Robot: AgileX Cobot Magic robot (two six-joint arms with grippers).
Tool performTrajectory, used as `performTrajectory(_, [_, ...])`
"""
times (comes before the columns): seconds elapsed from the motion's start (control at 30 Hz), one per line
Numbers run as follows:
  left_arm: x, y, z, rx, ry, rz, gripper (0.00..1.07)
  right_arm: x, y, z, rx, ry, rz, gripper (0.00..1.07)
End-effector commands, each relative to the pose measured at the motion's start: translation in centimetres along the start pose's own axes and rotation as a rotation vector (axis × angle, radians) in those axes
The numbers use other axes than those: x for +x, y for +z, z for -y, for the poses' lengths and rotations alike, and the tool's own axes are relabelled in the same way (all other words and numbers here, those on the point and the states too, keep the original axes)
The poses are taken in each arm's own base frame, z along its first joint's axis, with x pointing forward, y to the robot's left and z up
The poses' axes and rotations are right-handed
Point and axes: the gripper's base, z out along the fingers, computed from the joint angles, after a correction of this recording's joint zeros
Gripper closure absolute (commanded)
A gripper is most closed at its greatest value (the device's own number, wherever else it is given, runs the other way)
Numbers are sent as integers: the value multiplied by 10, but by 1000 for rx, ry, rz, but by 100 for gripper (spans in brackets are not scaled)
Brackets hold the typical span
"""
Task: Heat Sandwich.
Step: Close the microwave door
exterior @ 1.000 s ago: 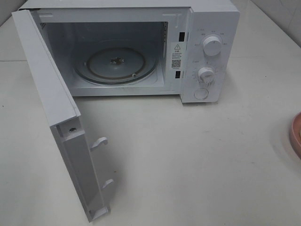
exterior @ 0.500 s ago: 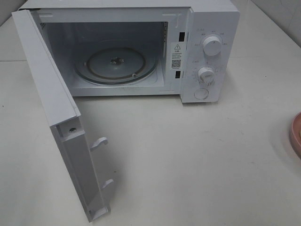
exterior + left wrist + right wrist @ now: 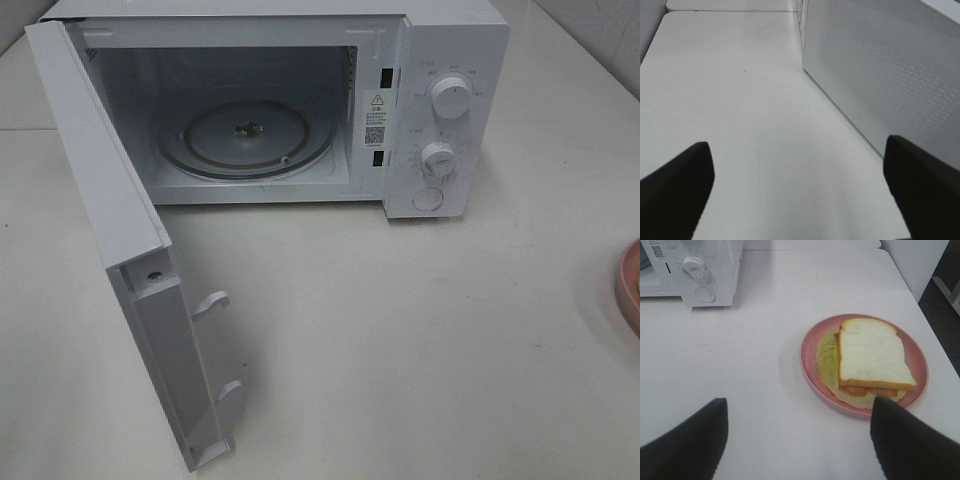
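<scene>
The sandwich (image 3: 872, 357), white bread with tan crust over a yellowish layer, lies on a round pink plate (image 3: 809, 347) on the white table. My right gripper (image 3: 800, 440) hovers short of the plate, open, with nothing between its dark fingers (image 3: 685, 440). The microwave (image 3: 450, 60) stands at the back with its door (image 3: 110, 220) swung wide and the glass turntable (image 3: 250, 135) bare. My left gripper (image 3: 800, 190) is open over the bare table, beside a white perforated microwave panel (image 3: 880, 70). Neither arm shows in the exterior high view.
The plate's rim (image 3: 630, 285) just shows at the right edge of the exterior high view. The microwave's dials (image 3: 450, 98) face front, and its control panel (image 3: 695, 267) also appears in the right wrist view. The table's right edge (image 3: 920, 315) runs close behind the plate.
</scene>
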Motion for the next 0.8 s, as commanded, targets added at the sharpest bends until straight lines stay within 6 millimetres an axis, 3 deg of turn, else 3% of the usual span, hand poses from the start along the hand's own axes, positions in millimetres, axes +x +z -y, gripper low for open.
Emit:
performTrajectory(0.03, [-13, 13, -1, -5, -16, -5, 43, 1, -3, 0, 3, -11, 40, 32])
performTrajectory(0.07, [-18, 22, -3, -9, -20, -18, 56, 1, -3, 0, 3, -11, 40, 32])
performTrajectory(0.13, [-23, 30, -4, -15, -22, -28, 69, 1, -3, 0, 3, -12, 40, 32])
performTrajectory(0.17, [-23, 30, -4, -15, -22, -28, 69, 1, -3, 0, 3, -12, 40, 32])
performTrajectory(0.2, [-25, 35, -5, -17, -25, -33, 77, 1, -3, 0, 3, -12, 40, 32])
performTrajectory(0.23, [-30, 45, -6, -23, -29, -42, 91, 1, -3, 0, 3, -12, 40, 32])
performTrajectory(0.3, [-32, 56, -8, -34, -24, -63, 106, 1, -3, 0, 3, -12, 40, 32])
performTrajectory(0.5, [-28, 86, -15, -72, 18, -97, 107, 1, -3, 0, 3, -12, 40, 32])
performTrajectory(0.57, [-23, 102, -17, -81, 40, -45, 107, 1, -3, 0, 3, -12, 40, 32])
performTrajectory(0.8, [-8, 129, -22, -102, 70, 88, 107, 1, -3, 0, 3, -12, 40, 32])
